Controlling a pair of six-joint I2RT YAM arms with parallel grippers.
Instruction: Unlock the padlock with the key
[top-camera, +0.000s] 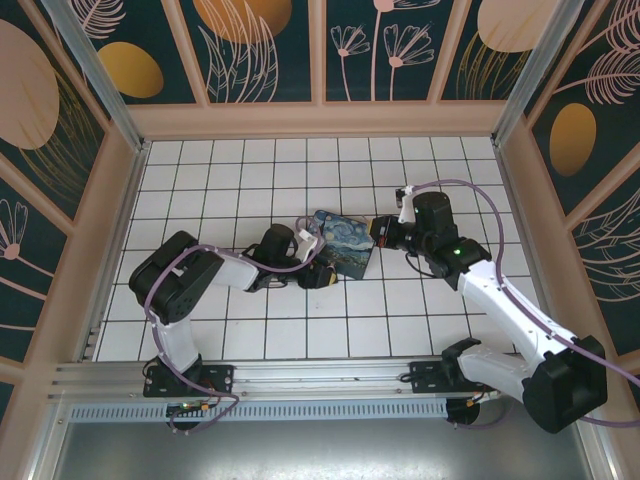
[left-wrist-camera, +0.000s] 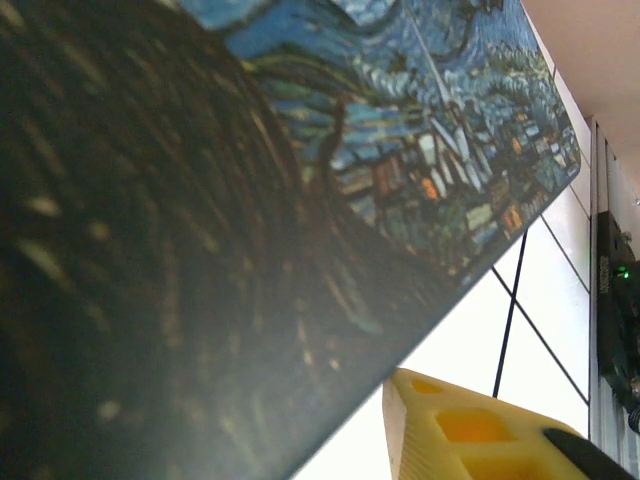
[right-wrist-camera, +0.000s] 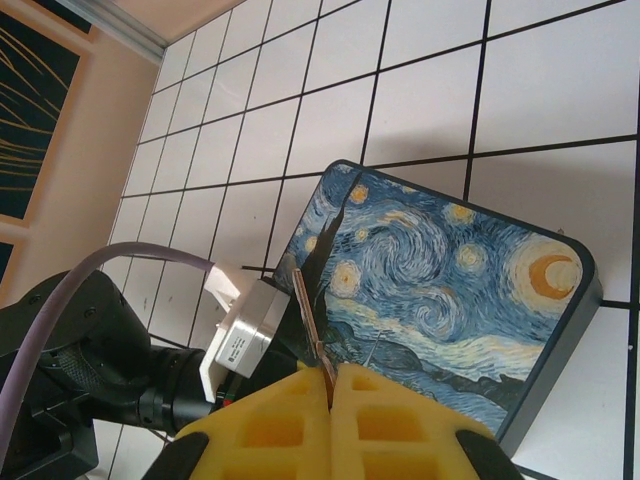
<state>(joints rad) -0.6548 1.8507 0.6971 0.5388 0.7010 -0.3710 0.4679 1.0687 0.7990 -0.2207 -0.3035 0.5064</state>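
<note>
Both arm bases sit at the near rail, and each arm reaches forward over the white tiled floor (top-camera: 300, 330) to meet mid-table. The left gripper (top-camera: 320, 272) is up against the near-left edge of the blue swirly-painted tin (top-camera: 345, 245). In the left wrist view the tin's painted lid (left-wrist-camera: 300, 200) looms very close and out of focus, with one yellow finger (left-wrist-camera: 470, 430) showing just below its edge over bare tile. The second finger is out of frame, but this pincer is apart. The right gripper (top-camera: 383, 235) comes in at the tin's right side. In its own wrist view the two yellow pads are pressed flat together at the right gripper's (right-wrist-camera: 330, 380) tip. They are clamped on a thin flat metal strip seen edge-on, taken to be the key (right-wrist-camera: 310, 320). The key stands up from the pads, tilted slightly, above the tin's (right-wrist-camera: 440, 300) edge. Just beyond it is the left arm's dark wrist (right-wrist-camera: 100, 370). Past the tin, tiles run to the far wall.
</note>
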